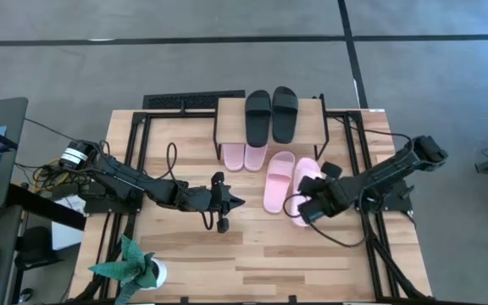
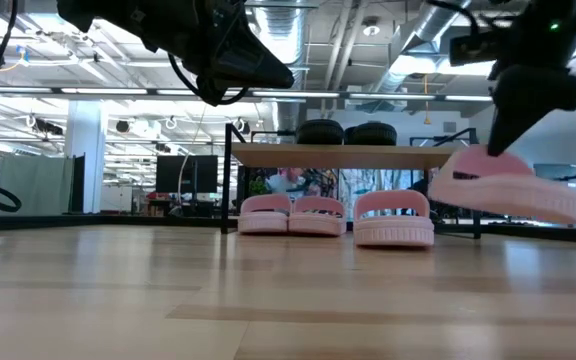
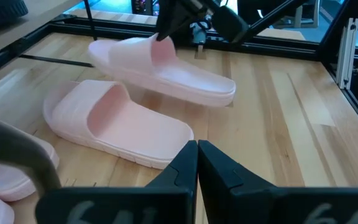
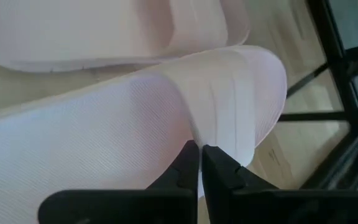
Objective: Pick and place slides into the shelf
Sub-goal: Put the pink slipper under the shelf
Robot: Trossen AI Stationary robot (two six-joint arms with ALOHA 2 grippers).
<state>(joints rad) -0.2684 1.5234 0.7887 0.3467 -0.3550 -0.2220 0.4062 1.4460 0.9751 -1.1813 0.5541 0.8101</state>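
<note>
While the left gripper hangs above bare wood at the middle of the table with its fingers pressed together on nothing, the right gripper is clamped on the strap of 1 pink slide, which hangs tilted clear of the tabletop in the low view; just beside it 1 more pink slide lies flat on the wood, in front of the shelf; under the shelf's plank 2 pink slides sit side by side, touching, toward its left half, with the space to their right unfilled; on top of the plank the black pair rests side by side; near the table's front left corner stands a small green plant in a white pot.
</note>
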